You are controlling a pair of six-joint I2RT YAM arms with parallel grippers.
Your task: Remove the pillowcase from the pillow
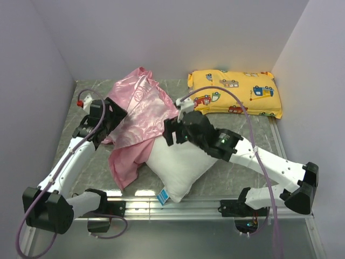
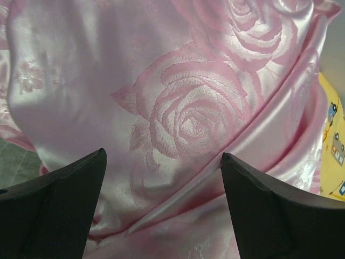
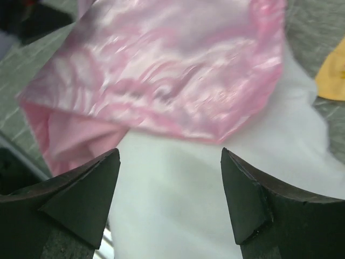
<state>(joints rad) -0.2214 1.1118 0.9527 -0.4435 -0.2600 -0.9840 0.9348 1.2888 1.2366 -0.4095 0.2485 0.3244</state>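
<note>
Seemingly half done: the pillow [image 1: 180, 167] is bare at lower centre and the pillowcase [image 1: 141, 108] covers its upper end. The left gripper [image 2: 163, 156] and right gripper [image 3: 170, 156] are both wide and empty.

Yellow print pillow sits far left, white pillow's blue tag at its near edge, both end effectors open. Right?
One thing is wrong: the yellow print pillow sits far right, not far left, as the top external view shows. The rest holds: the blue tag of the white pillow is at its near edge, and the left end effector and right end effector are both open.
</note>
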